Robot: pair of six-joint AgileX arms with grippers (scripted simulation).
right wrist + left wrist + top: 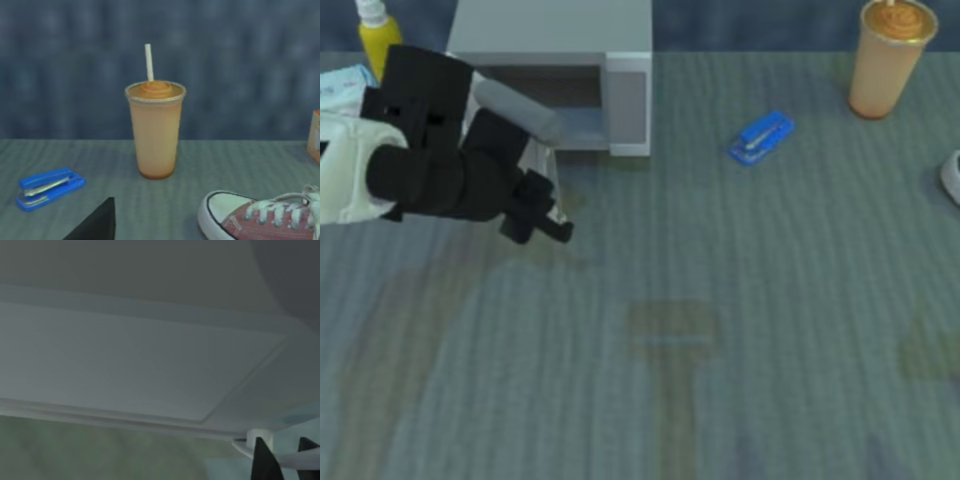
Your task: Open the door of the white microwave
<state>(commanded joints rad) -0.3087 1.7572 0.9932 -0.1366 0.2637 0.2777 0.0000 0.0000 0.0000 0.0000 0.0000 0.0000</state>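
The white microwave [555,30] stands at the back left of the table. Its door [520,110] is swung out towards the front left, and the dark cavity [565,95] shows beside the control panel [630,100]. My left gripper [545,215] hangs at the door's free edge. In the left wrist view the door [125,365] fills the picture, and my left gripper [285,460] is shut on the pale handle bar [295,459]. My right arm is out of the top view. Only one dark finger [102,220] of it shows, holding nothing.
A blue stapler [761,138] lies mid-table, right of the microwave. An orange drink cup with a straw [890,55] stands at the back right, and a red shoe [952,175] lies at the right edge. A yellow bottle [377,35] and a white-blue packet [342,85] sit at the back left.
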